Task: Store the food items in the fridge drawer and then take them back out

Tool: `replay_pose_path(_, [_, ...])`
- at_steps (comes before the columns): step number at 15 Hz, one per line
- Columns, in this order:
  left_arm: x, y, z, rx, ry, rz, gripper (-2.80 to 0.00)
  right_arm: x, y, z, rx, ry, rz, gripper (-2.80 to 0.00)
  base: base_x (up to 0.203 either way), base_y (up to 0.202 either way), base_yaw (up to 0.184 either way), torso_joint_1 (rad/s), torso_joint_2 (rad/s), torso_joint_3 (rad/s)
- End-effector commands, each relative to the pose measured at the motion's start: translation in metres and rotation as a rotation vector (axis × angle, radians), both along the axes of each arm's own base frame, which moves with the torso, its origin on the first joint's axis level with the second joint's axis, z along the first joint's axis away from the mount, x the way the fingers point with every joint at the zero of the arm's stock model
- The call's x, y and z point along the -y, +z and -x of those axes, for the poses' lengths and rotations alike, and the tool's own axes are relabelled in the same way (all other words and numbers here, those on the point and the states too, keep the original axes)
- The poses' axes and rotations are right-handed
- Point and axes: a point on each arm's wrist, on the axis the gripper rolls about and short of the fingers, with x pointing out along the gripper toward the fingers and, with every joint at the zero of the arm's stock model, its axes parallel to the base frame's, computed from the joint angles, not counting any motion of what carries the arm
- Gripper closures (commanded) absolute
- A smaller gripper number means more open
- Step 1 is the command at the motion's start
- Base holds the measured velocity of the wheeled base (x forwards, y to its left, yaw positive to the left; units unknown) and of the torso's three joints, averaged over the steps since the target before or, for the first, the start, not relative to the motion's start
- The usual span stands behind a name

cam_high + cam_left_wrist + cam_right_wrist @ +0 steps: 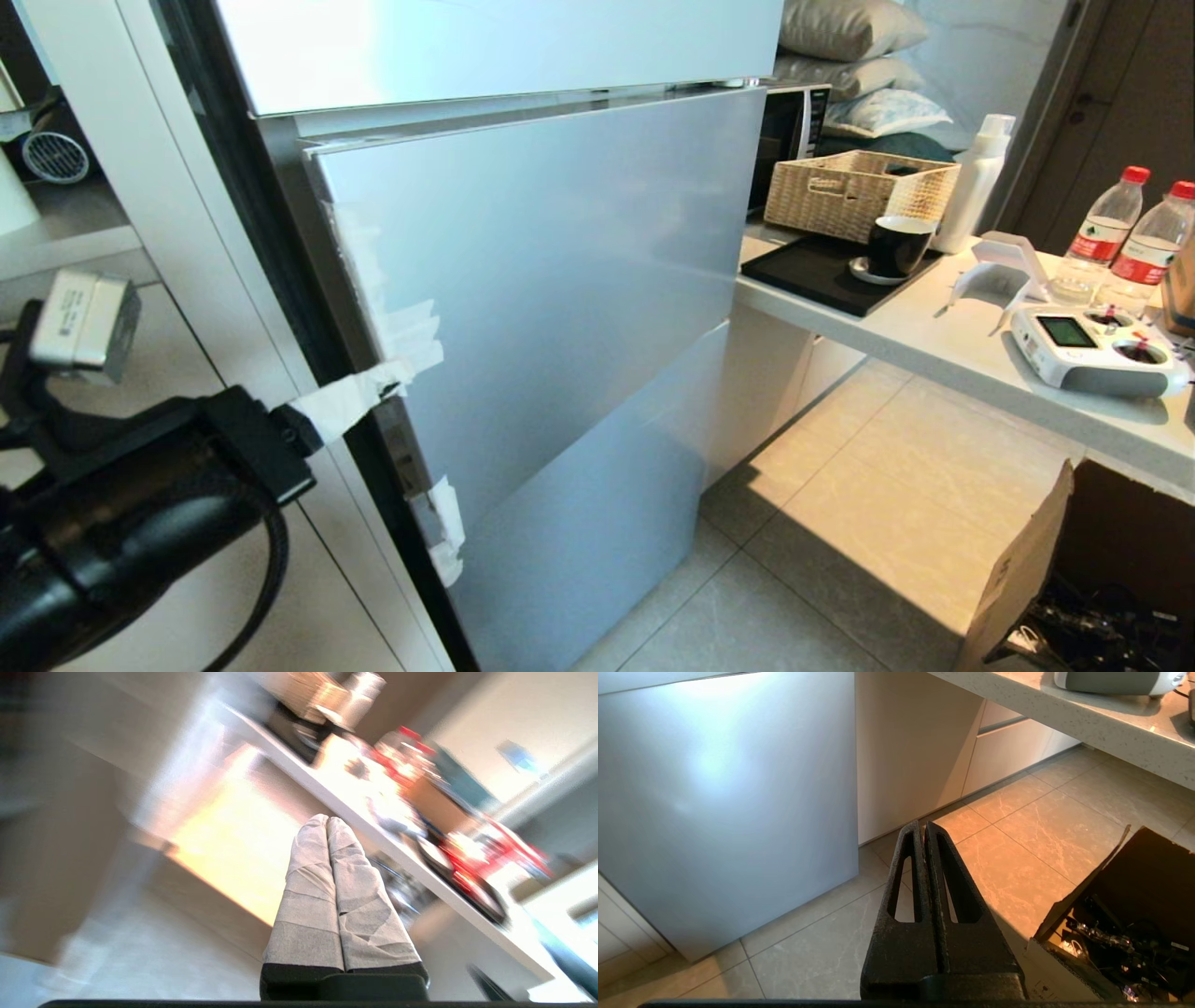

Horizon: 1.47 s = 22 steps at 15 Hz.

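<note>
The fridge stands slightly ajar, with its glossy pale-blue middle door panel open a little at the left edge. The food items and the fridge drawer are out of view. My left gripper (397, 375) is shut with nothing between its white tape-wrapped fingers (308, 891). Their tips lie at the left edge of the middle door panel, beside strips of white tape (411, 327) stuck along that edge. In the left wrist view my left gripper (327, 820) points towards the blurred counter and floor. My right gripper (923, 828) is shut and empty, hanging low over the floor tiles beside the lower door panel (724, 812).
A counter (934, 327) runs along the right. It carries a wicker basket (854, 191), a black tray (822, 271) with a dark cup (898, 245), a white bottle (976, 182), two water bottles (1111, 224) and a white remote controller (1097, 350). An open cardboard box (1036, 560) stands on the tiled floor (840, 523).
</note>
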Motion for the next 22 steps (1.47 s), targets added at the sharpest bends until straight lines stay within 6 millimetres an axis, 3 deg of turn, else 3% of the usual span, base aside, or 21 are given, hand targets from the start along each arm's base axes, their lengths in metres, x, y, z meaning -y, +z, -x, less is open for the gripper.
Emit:
replay_pose_path(1, [-0.007,0.004,0.034,0.052,-0.066,0.034,0.0,0.0,0.0,0.0,0.0,0.001,0.001,0.0,0.0,0.0,0.0,0.0,0.0,0.0])
replay_pose_path(4, [-0.02,0.0,0.039,0.033,-0.003,0.021,0.0,0.0,0.0,0.0,-0.002,0.0,0.001,0.0,0.0,0.0,0.0,0.0,0.0,0.0])
replay_pose_path(9, [-0.05,0.026,-0.001,0.105,0.414,-0.025,0.0,0.0,0.0,0.0,-0.001,0.001,0.001,0.0,0.0,0.0,0.0,0.0,0.0,0.0])
replay_pose_path(17, [-0.036,0.028,-0.081,0.072,0.575,-0.02,0.0,0.0,0.0,0.0,-0.002,0.0,0.001,0.0,0.0,0.0,0.0,0.0,0.0,0.0])
replay_pose_path(22, [-0.032,0.028,-0.102,0.09,0.618,-0.004,0.0,0.0,0.0,0.0,-0.002,0.001,0.001,0.0,0.0,0.0,0.0,0.0,0.0,0.0])
